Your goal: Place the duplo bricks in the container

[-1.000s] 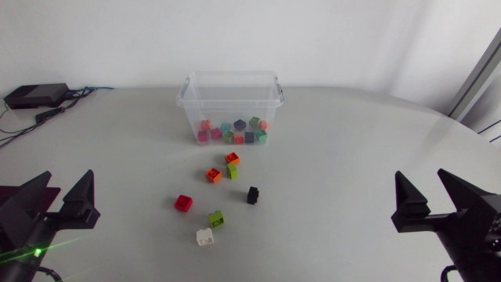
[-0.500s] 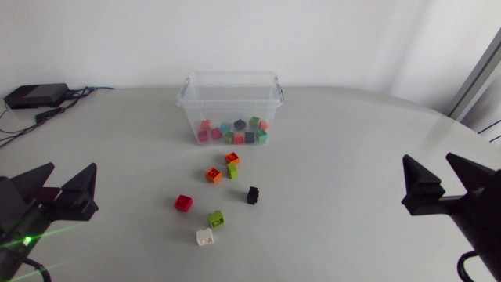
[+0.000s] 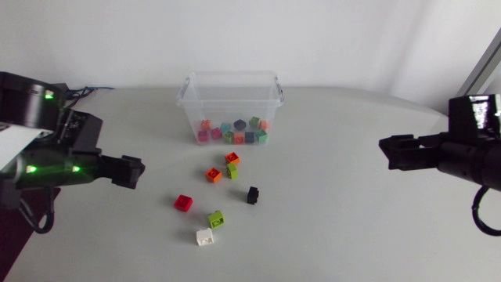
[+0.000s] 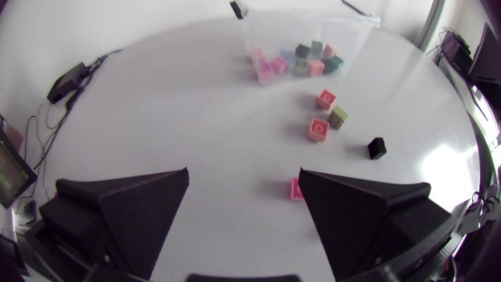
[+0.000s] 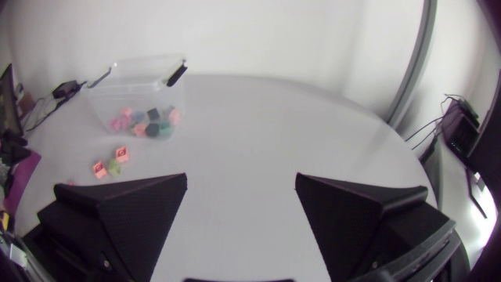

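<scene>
Pale grey, the surface (image 3: pixel 337 153) carries a clear plastic container (image 3: pixel 232 77) at its far middle, with mixed-colour duplo bricks (image 3: pixel 235 131) lying on the container's floor. Seven loose bricks lie in front of it: a red-orange brick (image 3: pixel 232 158), an orange brick (image 3: pixel 213 175) and an olive brick (image 3: pixel 232 171) close together, then a black brick (image 3: pixel 253 195), a red brick (image 3: pixel 183 203), a green brick (image 3: pixel 217 219) and a white brick (image 3: pixel 205 236). The left arm (image 3: pixel 63 166) and right arm (image 3: pixel 462 153) hang at either side, well apart from them. The left jaws are spread wide with nothing between them, and so are the right jaws.
</scene>
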### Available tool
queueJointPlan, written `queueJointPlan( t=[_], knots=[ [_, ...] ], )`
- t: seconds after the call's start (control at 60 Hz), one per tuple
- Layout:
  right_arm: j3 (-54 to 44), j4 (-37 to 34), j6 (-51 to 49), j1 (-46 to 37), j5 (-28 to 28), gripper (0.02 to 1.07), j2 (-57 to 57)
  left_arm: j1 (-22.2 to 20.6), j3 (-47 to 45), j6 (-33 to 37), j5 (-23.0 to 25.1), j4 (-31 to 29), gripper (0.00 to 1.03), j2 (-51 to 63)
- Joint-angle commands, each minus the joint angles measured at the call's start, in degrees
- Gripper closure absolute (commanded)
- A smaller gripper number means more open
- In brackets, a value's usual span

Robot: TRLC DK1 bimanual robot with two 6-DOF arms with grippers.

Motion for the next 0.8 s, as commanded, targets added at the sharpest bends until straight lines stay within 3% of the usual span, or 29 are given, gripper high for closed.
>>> queueJointPlan(
  t=[0.0, 0.2, 0.433, 0.783],
  knots=[
    [1.7, -2.2, -1.1, 0.6, -2.3, 0.07, 3.5, -2.0, 3.3, 0.3, 0.3, -2.5, 0.06, 6.4],
    [5.6, -5.4, -2.6, 3.3, -5.0, 0.07, 9.7, -3.3, 9.0, -1.1, 0.3, -4.6, 0.08, 20.4],
    [10.4, -8.7, -2.1, 7.6, -4.9, 0.07, 16.2, -9.2, 14.2, -2.1, 0.3, -5.8, 0.08, 32.8],
    [10.7, -7.3, -1.1, 11.3, -3.7, 0.07, 23.3, -11.4, 16.8, -2.5, 0.9, -7.2, 0.17, 41.9]
  ],
)
